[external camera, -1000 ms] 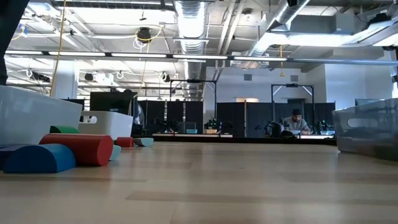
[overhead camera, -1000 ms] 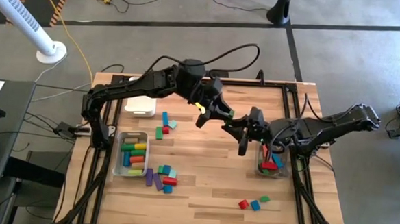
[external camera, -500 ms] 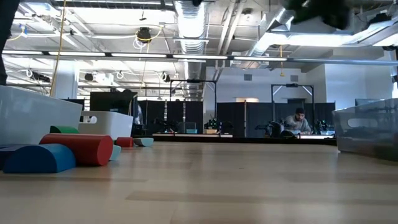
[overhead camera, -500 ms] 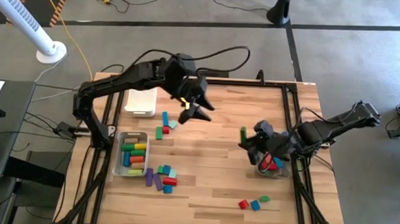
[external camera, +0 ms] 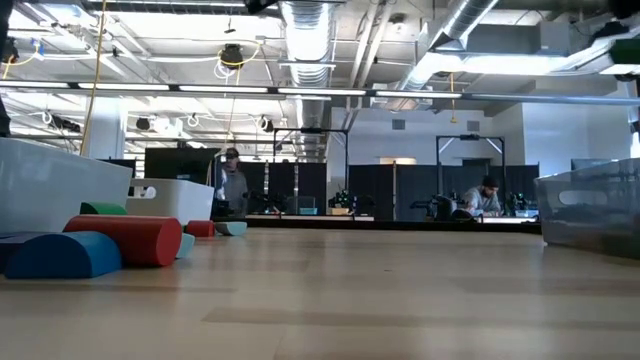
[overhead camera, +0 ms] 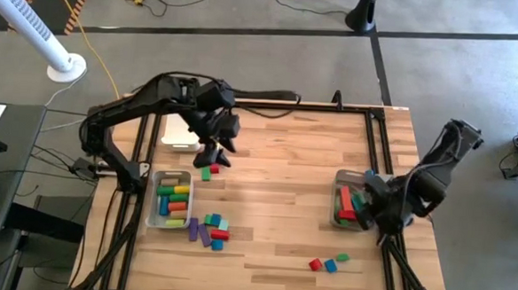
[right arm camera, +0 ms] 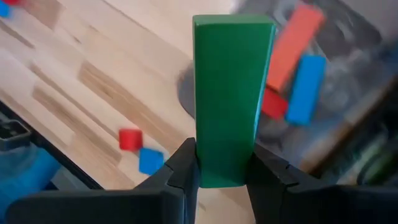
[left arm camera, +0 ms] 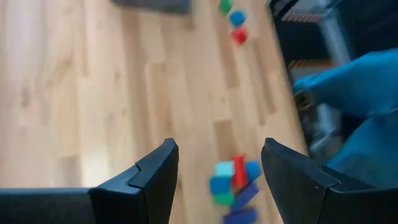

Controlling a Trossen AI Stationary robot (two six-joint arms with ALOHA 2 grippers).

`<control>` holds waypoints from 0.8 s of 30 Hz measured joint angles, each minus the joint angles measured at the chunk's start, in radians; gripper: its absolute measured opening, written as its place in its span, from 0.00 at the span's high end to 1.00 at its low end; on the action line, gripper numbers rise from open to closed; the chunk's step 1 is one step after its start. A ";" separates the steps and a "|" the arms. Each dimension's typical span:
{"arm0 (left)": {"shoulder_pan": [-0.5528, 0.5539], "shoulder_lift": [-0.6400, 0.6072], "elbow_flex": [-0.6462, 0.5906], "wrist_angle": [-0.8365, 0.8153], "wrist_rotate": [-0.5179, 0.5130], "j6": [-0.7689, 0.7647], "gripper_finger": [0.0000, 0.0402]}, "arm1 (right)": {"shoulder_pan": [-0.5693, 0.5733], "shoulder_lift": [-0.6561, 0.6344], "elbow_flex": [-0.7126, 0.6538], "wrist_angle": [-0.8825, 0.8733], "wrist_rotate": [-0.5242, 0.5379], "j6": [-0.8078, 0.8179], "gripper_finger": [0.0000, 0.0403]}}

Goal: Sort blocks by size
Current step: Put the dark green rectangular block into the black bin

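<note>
Carrying the green bar (right arm camera: pixel 232 93) pinched in my right gripper (right arm camera: pixel 222 163), I now hover at the 3 o'clock bin (overhead camera: pixel 338 202). My left gripper (left arm camera: pixel 216 163), now spread and empty, has swung back toward 10 o'clock for another block.

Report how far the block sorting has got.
Partly done. The left bin already holds several bars, and the right bin holds red and blue blocks. In hand: the right gripper grips a green block over the right bin. The left gripper, fingers open and empty, hovers above loose blocks. Left: that cluster, another beside the left bin, and three near the front.
</note>
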 joint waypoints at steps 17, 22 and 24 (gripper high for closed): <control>-0.013 -0.129 -0.445 0.121 -0.088 -0.051 0.45 | 0.042 0.000 -0.177 0.132 -0.027 0.154 0.67; -0.013 -0.170 -0.574 0.194 -0.088 -0.072 0.45 | 0.001 0.000 -0.201 0.140 -0.027 0.135 0.67; -0.013 -0.179 -0.619 0.220 -0.088 -0.082 0.45 | -0.009 0.000 -0.211 0.139 -0.027 0.122 0.66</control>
